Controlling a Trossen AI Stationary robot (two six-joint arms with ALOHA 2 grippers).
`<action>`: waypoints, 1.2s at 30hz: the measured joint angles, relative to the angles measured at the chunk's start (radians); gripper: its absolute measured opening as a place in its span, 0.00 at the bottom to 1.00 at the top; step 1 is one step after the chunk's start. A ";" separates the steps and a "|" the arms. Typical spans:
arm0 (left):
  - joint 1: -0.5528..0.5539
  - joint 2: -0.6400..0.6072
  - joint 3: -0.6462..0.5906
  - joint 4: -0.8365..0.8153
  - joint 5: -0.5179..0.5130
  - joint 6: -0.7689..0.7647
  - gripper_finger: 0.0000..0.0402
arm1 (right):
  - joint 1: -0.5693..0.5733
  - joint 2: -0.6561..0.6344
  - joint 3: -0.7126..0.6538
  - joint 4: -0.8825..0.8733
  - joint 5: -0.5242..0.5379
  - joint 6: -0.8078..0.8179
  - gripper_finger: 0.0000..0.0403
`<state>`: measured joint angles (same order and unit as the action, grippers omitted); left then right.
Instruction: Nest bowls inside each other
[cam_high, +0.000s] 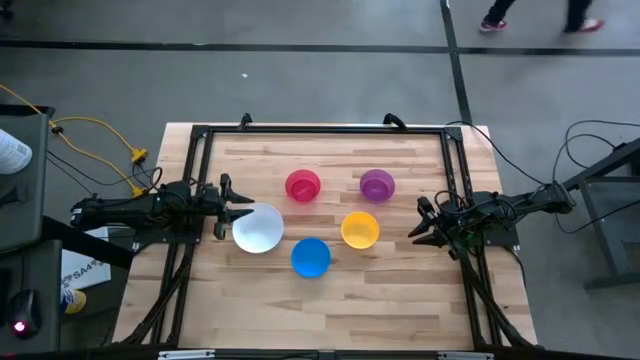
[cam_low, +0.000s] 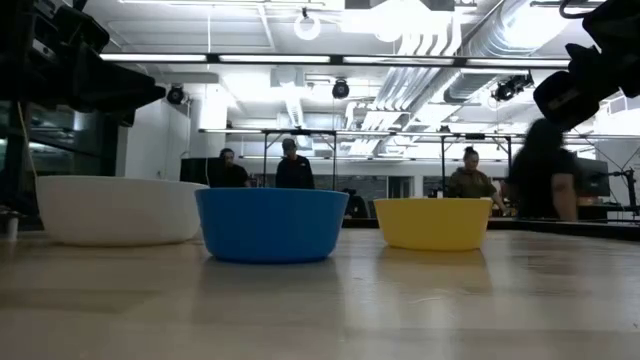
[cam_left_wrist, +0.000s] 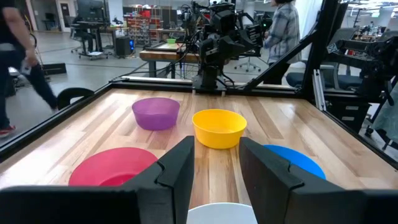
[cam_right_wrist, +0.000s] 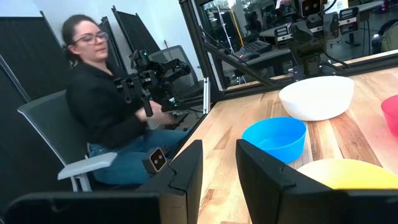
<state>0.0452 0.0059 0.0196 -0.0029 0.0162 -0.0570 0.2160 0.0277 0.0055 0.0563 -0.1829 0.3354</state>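
Observation:
Five bowls stand apart, upright on their bases, on the wooden table: white (cam_high: 258, 228), pink (cam_high: 303, 186), purple (cam_high: 377, 184), yellow (cam_high: 360, 230) and blue (cam_high: 311, 257). My left gripper (cam_high: 238, 210) stands open and level at the table's left, above the white bowl's left rim (cam_left_wrist: 221, 213), with nothing between its fingers (cam_left_wrist: 180, 171). My right gripper (cam_high: 420, 222) stands open and level at the table's right, a little beyond the yellow bowl (cam_right_wrist: 348, 174), also holding nothing. The low view shows only the white (cam_low: 115, 210), blue (cam_low: 272, 224) and yellow (cam_low: 433, 222) bowls.
A black metal frame (cam_high: 200, 135) runs around the table's far and side edges. Bare wood (cam_high: 330, 310) lies between the bowls and the near edge. A person (cam_right_wrist: 106, 118) sits beside the table, and others stand in the room beyond.

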 joint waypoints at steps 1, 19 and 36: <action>0.000 0.000 0.000 0.000 0.000 0.000 0.32 | 0.000 0.000 0.000 0.000 0.000 0.000 0.23; 0.000 0.000 0.000 0.000 0.000 0.000 0.32 | 0.000 0.000 0.000 0.000 0.000 0.000 0.23; 0.000 0.000 0.000 0.019 -0.001 0.000 0.32 | 0.000 0.000 0.000 0.000 0.000 0.000 0.23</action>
<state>0.0456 0.0063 0.0196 0.0160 0.0156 -0.0570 0.2161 0.0273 0.0055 0.0563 -0.1829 0.3355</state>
